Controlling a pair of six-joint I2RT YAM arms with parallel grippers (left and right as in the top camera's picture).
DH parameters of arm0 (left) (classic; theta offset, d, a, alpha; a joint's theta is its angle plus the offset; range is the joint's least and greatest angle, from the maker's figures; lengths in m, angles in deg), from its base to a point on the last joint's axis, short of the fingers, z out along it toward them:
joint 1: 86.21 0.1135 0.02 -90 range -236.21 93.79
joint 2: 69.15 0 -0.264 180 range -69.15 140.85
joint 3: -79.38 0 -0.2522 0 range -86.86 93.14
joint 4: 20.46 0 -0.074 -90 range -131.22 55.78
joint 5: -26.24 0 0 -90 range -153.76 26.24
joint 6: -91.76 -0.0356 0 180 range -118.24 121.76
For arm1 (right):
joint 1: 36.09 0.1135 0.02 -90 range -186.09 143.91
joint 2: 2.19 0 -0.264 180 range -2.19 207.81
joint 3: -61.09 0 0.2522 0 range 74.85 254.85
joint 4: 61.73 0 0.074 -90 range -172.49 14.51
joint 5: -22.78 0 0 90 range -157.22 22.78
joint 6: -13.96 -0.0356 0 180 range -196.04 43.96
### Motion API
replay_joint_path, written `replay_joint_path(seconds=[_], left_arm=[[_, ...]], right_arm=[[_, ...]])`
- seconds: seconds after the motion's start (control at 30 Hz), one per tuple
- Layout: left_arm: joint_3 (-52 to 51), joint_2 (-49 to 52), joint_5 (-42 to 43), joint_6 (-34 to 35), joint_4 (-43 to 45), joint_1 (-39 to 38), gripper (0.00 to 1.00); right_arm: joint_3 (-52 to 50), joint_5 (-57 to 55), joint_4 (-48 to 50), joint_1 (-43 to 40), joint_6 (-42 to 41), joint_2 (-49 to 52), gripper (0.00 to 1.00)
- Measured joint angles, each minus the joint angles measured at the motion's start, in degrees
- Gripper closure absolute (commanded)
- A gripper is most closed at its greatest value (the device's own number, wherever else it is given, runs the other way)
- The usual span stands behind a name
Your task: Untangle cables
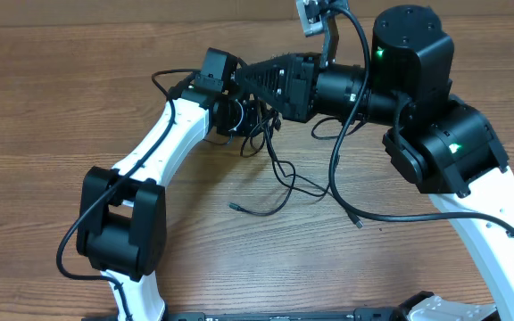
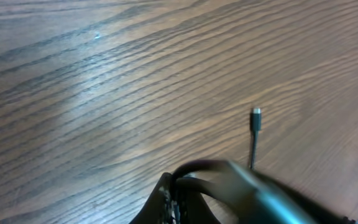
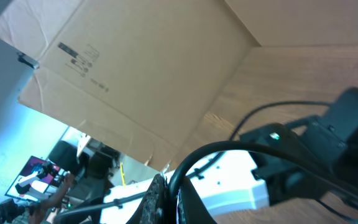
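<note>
The cables (image 1: 281,175) are thin black cords, bunched between the two grippers and trailing in loose loops toward the table's front. One plug end (image 1: 235,207) lies at centre front and another (image 1: 358,222) to its right. My left gripper (image 1: 244,116) is shut on a black cable (image 2: 194,167) at the bunch. A silver-tipped plug (image 2: 256,116) lies on the wood beyond it. My right gripper (image 1: 242,78) points left well above the bunch. In the right wrist view it (image 3: 168,200) is shut on nothing.
The wooden table (image 1: 52,107) carries both arms. A cardboard box (image 3: 154,74) stands along the far edge and also shows in the overhead view (image 1: 105,13). The left arm's white link (image 1: 154,147) crosses the left half. The right arm's thick black cable (image 1: 335,152) hangs over the cords.
</note>
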Motion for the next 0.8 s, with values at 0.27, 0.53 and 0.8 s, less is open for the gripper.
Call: replay_joint_path(seconds=[0.27,0.53,0.8], left_arm=[[0.00,0.35,-4.96,0.00,0.92,2.71,0.96],[0.09,0.68,-8.87,0.39,-1.09,13.62,0.96],[0.00,1.09,-2.43,-0.37,-2.67,27.58,0.96]], right_arm=[[-0.26,1.20,5.66,-2.54,-3.41,0.00,0.96],[-1.25,2.14,11.37,-7.80,-4.72,-1.36,0.96],[0.13,3.74,10.69,-19.15,-3.89,-10.01,0.96]])
